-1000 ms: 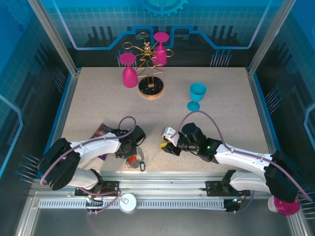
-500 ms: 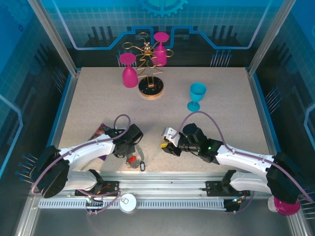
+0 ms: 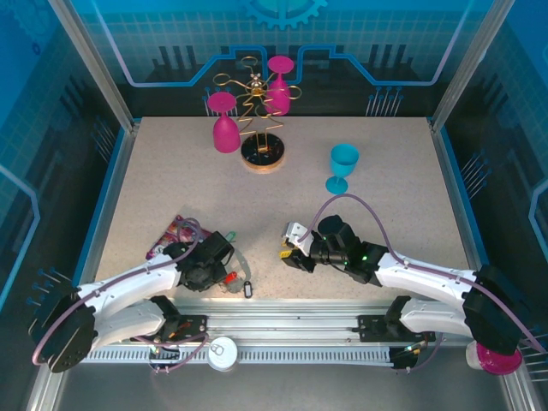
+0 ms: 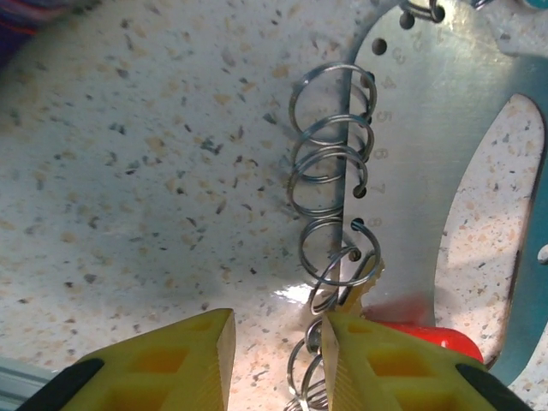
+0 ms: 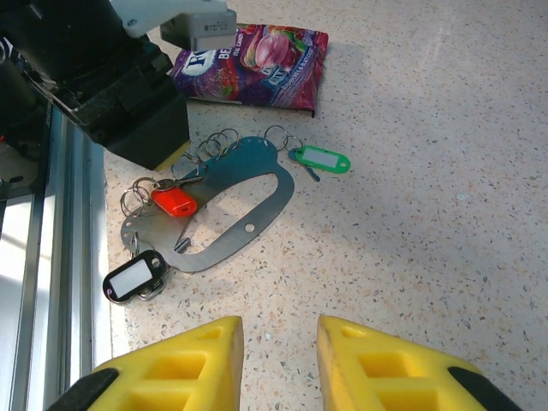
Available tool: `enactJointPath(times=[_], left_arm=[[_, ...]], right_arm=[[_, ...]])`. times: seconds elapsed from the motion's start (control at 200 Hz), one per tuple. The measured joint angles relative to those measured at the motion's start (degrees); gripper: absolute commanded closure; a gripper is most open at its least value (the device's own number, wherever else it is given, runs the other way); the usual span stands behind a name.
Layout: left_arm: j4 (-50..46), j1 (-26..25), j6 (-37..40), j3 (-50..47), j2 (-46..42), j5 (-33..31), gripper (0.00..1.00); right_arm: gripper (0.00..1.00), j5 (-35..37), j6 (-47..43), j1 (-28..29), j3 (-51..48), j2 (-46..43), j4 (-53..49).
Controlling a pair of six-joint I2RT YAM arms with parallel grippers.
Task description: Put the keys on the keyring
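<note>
The keyring (image 5: 231, 205) is a flat grey oval plate lying near the table's front edge, also seen as keyring (image 3: 238, 276) from above. Small wire rings (image 4: 332, 163) line its rim. A red key (image 5: 175, 201) lies on the plate, hooked to one ring; its red head (image 4: 428, 340) sits just right of my left fingers. The left gripper (image 4: 276, 364) hovers open over the rings, its right finger (image 4: 377, 364) against them. The right gripper (image 5: 278, 360) is open and empty, away from the keyring. The yellow-orange key is out of view.
A green tag (image 5: 322, 159) and a black tag (image 5: 134, 276) hang on the keyring. The purple snack packet (image 5: 257, 62) lies beyond it. A blue cup (image 3: 343, 166) and a stand with pink glasses (image 3: 257, 120) are further back. The metal rail (image 3: 282, 321) runs along the front.
The left arm has drawn back toward the near left, its gripper shifting left off the packet, low over the keyring's rings. The right arm has not moved.
</note>
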Motion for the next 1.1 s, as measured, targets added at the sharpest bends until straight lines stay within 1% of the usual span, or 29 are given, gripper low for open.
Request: enactJointPath(times=[0.11,0.315,0.495,0.655,0.705,0.8,0.936,1.001,1.101], left_arm=[[3.19,0.79,-0.22,-1.01,1.27,0.59,0.68],[7.91,2.97,0.26,-2.1,2.01,1.33,0.75],[10.4,3.87,0.9,-2.97,2.01,1.92,0.84],[11.89,3.98,1.07,-3.06,1.97,2.4,0.95],[11.89,3.98,1.25,-3.06,1.7,2.34,1.0],[10.71,3.98,2.84,-2.95,0.55,1.88,1.0],[7.85,3.96,9.11,0.61,-1.9,0.63,1.0],[7.63,3.74,14.32,4.31,-2.69,0.37,1.0],[8.98,3.23,24.55,10.97,-3.06,1.18,1.0]], right_arm=[[0.7,0.0,0.04,0.04,0.0,-0.02,-0.02],[0.7,0.02,0.04,0.04,0.0,-0.02,-0.07],[0.7,0.0,0.04,0.04,0.0,-0.02,-0.07],[0.7,-0.02,0.04,0.35,0.0,-0.02,-0.11],[0.7,0.0,0.04,0.37,0.0,-0.02,-0.13],[0.7,0.02,0.2,0.37,0.0,-0.02,-0.24],[0.72,0.7,1.36,0.26,-0.04,-1.22,-0.24],[0.72,1.18,2.19,-0.15,-0.04,-2.4,-0.26],[0.73,1.99,3.58,-1.73,-0.04,-4.48,-0.74]])
